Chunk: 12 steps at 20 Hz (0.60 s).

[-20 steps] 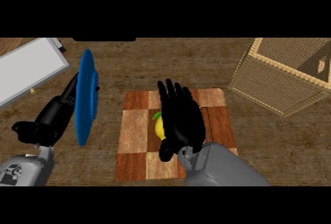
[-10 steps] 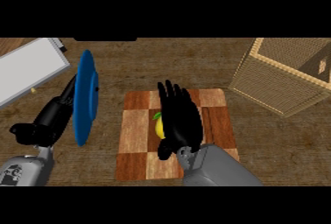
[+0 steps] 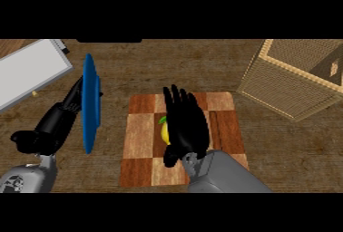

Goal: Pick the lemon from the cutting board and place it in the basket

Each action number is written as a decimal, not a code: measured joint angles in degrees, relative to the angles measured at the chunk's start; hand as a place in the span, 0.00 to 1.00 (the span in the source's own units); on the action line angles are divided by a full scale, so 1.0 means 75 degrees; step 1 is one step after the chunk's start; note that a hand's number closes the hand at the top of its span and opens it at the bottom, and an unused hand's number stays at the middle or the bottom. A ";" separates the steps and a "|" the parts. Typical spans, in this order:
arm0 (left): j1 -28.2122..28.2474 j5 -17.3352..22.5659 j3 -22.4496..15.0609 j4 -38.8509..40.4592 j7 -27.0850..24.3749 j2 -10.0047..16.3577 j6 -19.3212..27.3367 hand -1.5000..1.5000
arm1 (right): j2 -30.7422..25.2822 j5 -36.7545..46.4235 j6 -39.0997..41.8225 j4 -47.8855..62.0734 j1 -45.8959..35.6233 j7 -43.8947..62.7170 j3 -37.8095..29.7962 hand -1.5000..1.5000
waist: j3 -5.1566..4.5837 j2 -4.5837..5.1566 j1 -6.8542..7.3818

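One checkered cutting board (image 3: 140, 136), brown wooden counter (image 3: 201, 63)

one lemon (image 3: 164, 132), one basket (image 3: 276, 86), one plate (image 3: 90, 108)

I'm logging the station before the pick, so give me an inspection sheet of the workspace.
Surface: wooden counter, checkered cutting board lying flat on it.
Job's things: lemon on the board, mostly hidden under the right hand; wicker basket at far right, apart from the board.
Clutter: blue plate seen edge-on left of the board; pale grey slab at far left.
Hands: right hand open, fingers straight over the lemon; left hand holding the plate upright.
Cables: nothing seen.
Surroundings: nothing seen beyond the counter.
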 measured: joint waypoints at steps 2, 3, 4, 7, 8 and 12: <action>-0.0281 0.0039 0.0132 0.0196 0.0088 0.0001 -0.0097 0.50 | 0.0007 0.0018 -0.0089 0.0265 -0.0060 0.0023 0.0127 0.00 | -0.0001 0.0003 -0.0003; -0.0314 0.0035 0.0170 0.0173 0.0144 0.0010 -0.0141 0.50 | 0.0008 -0.0009 -0.0159 0.0389 -0.0075 0.0049 0.0222 0.00 | -0.0002 0.0005 0.0002; -0.0310 -0.0009 0.0193 0.0150 0.0152 -0.0017 -0.0155 0.50 | 0.0010 -0.0037 -0.0176 0.0471 -0.0148 0.0050 0.0209 0.00 | -0.0002 0.0007 0.0004; -0.0272 -0.0155 0.0198 0.0245 0.0040 -0.0164 -0.0159 0.50 | 0.0016 0.0001 -0.0244 0.0741 -0.0161 0.0015 0.0275 0.00 | -0.0002 0.0007 0.0005; -0.0223 -0.0191 0.0214 0.0252 -0.0035 -0.0192 -0.0186 0.50 | 0.0013 -0.0018 -0.0250 0.0714 -0.0134 0.0056 0.0348 0.00 | -0.0002 0.0008 0.0004; -0.0354 -0.0364 0.0182 0.0306 0.0058 -0.0371 -0.0175 0.50 | 0.0016 -0.0130 -0.0586 0.1285 -0.0315 -0.0062 0.0447 0.00 | -0.0001 0.0012 0.0015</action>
